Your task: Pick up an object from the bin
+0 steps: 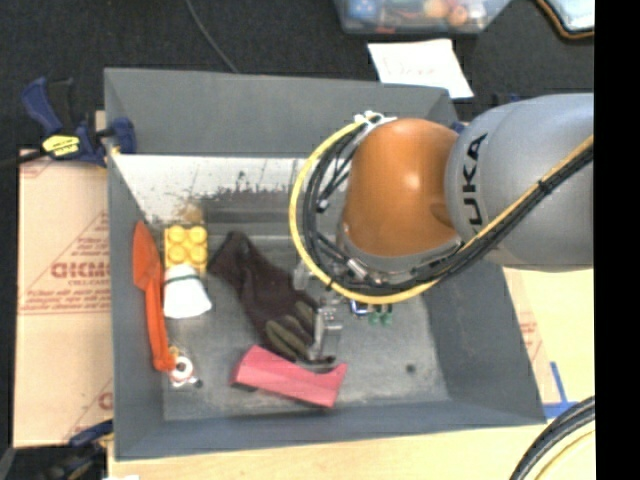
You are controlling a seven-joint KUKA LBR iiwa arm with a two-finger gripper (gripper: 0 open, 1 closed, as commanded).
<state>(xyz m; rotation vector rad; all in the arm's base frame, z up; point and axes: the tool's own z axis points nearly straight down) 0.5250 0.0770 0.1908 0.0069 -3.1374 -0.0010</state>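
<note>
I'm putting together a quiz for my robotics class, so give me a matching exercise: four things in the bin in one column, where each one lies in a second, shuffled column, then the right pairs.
Things
1. long orange tool
2. yellow block
3. dark brown cloth
4. pink piece

Places
A. near the front wall of the bin
B. lengthwise along the left wall
C. in the middle, reaching under the gripper
D. back left, right beside a white cone-shaped thing

Pairs: 1-B, 2-D, 3-C, 4-A.
</note>
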